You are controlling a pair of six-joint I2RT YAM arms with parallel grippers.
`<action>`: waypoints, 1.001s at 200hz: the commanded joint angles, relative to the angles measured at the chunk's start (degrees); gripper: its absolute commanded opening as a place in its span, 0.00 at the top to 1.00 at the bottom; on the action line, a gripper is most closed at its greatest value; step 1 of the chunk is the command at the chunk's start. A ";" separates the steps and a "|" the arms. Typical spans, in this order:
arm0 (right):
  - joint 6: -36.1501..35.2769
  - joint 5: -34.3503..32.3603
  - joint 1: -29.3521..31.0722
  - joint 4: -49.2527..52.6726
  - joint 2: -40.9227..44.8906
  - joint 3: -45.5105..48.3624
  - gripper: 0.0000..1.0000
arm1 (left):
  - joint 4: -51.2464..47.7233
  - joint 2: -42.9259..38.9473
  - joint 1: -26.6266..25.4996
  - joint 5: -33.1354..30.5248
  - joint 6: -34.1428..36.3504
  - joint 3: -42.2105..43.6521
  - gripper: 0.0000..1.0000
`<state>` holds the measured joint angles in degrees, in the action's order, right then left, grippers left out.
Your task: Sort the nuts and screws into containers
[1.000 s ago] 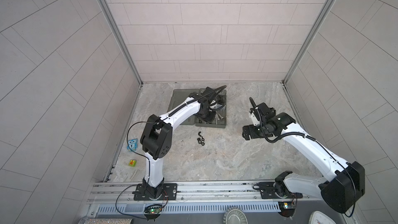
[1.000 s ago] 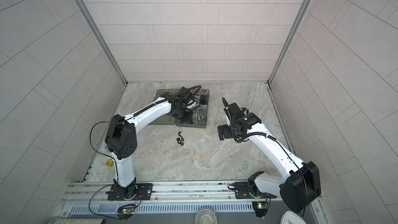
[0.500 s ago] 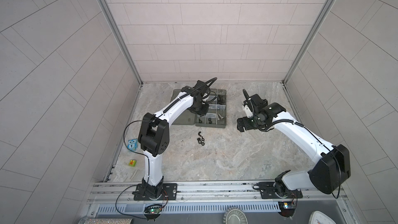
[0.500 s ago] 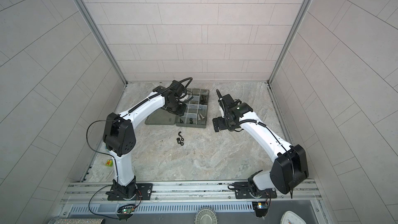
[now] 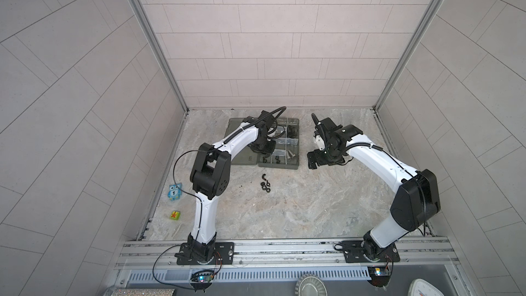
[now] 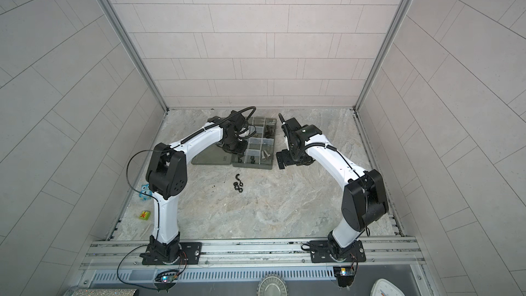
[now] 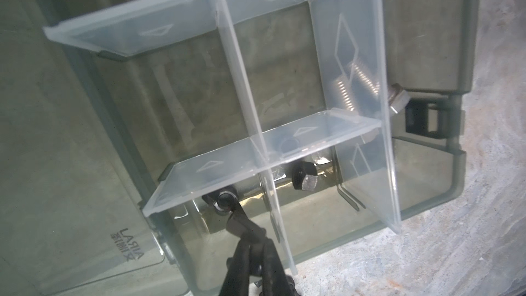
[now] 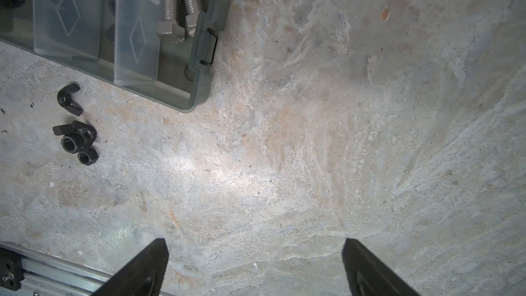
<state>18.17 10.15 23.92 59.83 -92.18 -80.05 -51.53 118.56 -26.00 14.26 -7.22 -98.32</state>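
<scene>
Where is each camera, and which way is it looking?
Top views: high over the front rail, looking down at the table; both arms.
Left wrist: on the left arm, looking into the organizer box; shut jaws pinching a wing nut.
Right wrist: on the right arm, facing the table; open jaws.
Shared by wrists: silver screws.

Both top views are bright, evenly and softly lit from above and sharp throughout, with only faint shadows on the desk and the tiled walls splaying outward toward the corners. The right wrist view shows a pale glare patch on the desk, while the left wrist view is dimmer, greenish, its dividers slightly smeared.
</scene>
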 commanded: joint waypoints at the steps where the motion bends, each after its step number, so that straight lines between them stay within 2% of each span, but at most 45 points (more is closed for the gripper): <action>1: -0.77 -0.22 -0.28 2.52 -0.06 -1.40 0.03 | 0.27 1.18 0.75 1.51 -0.32 0.24 0.92; 17: -0.61 -0.22 -0.32 2.55 -0.25 -1.77 0.03 | 0.33 1.47 1.02 1.76 -0.54 0.24 0.75; 44: -0.27 -0.42 -0.32 2.57 -0.17 -1.96 0.03 | 0.59 0.67 1.17 1.77 -0.69 0.50 0.56; 97: -0.16 0.03 -0.28 2.59 0.57 -1.45 0.03 | 1.62 -6.13 1.13 1.93 -2.24 4.64 0.57; 156: 0.52 -0.12 0.01 1.21 4.24 2.18 0.03 | 5.61 -17.19 0.86 2.29 -6.57 19.28 0.62; 200: 2.19 0.00 0.56 0.01 9.07 6.74 0.03 | 9.74 -18.09 0.60 3.96 -9.29 26.45 0.64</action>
<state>18.92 10.31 24.05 59.83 -86.89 -75.31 -44.34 100.55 -25.06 17.06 -14.26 -74.28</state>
